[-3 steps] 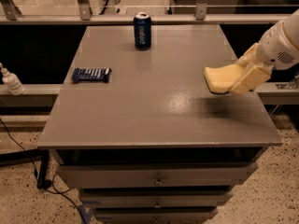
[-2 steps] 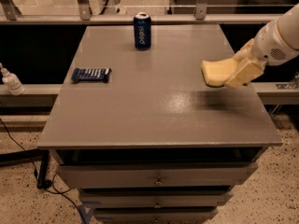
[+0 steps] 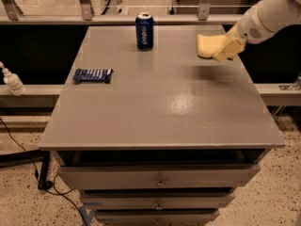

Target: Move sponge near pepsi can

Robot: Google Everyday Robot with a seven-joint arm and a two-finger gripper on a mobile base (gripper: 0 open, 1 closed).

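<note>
1. The gripper [image 3: 226, 50] pinches the sponge [image 3: 208, 45], up in the air over the table's [image 3: 155, 102] far right side.
2. The pepsi can [image 3: 144, 30] stands apart from it. The sponge is not yet close or set down.

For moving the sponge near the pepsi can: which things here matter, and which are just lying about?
In the job:
sponge, held by the gripper above the table, right rear
pepsi can, upright at the rear

Lying about:
snack bar, on the left side
bottle, off the left edge
</note>
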